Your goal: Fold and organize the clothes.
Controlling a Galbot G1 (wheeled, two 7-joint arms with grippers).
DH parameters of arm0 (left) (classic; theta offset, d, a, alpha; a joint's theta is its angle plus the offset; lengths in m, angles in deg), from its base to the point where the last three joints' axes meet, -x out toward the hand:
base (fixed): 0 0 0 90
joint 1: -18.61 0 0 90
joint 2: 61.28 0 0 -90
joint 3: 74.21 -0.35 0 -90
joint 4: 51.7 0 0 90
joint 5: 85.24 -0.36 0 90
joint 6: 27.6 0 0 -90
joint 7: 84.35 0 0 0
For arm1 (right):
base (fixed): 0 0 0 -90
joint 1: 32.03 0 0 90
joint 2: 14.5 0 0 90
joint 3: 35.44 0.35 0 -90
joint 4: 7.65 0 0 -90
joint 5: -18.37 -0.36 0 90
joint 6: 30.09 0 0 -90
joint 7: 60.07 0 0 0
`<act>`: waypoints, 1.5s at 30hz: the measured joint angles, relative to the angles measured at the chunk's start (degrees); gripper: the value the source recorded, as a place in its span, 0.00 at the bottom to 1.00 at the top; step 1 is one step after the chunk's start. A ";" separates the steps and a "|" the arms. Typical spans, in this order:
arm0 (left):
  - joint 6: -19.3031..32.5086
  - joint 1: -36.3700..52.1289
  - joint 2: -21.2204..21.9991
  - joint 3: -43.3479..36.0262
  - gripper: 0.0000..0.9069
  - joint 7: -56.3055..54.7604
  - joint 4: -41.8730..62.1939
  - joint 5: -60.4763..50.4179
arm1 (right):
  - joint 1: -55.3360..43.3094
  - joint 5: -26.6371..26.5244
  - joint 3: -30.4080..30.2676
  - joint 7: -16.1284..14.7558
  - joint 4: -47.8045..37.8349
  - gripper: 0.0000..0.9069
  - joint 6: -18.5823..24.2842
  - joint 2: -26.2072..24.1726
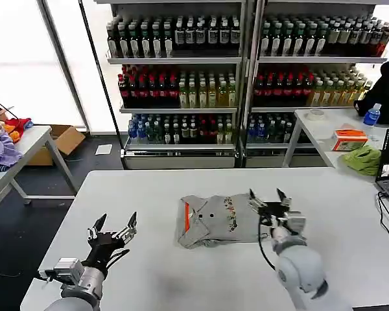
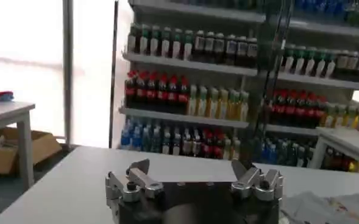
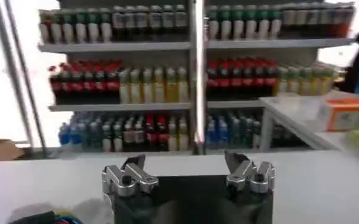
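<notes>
Since the one grey short-sleeved cotton T-shirt lying partly folded mid-desk looks soft, light and floppy, I judge a pinch at a hem corner holds best. My right gripper hovers spread at its right edge; my left gripper waits spread near the desk's left edge.

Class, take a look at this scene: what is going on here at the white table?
A two-armed robot is working on a grey T-shirt, which lies partly folded in the middle of the white table. The right gripper is open above the shirt's right edge, holding nothing. The left gripper is also open, off to the shirt's left above bare table, apart from the cloth.
</notes>
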 measured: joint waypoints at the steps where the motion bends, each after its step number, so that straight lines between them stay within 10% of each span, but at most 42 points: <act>1: 0.35 0.01 -0.02 -0.03 1.00 0.22 -0.09 -0.23 | 1.43 0.01 1.50 0.12 0.54 1.00 0.27 -0.04; 16: 2.14 1.37 -0.42 -1.47 1.00 1.15 0.56 -2.03 | 15.32 1.98 14.73 0.47 6.64 1.00 3.03 1.85; 45: 5.52 2.80 0.71 -3.23 1.00 4.43 4.25 -5.92 | 20.71 6.53 17.65 -0.85 7.59 1.00 6.23 4.59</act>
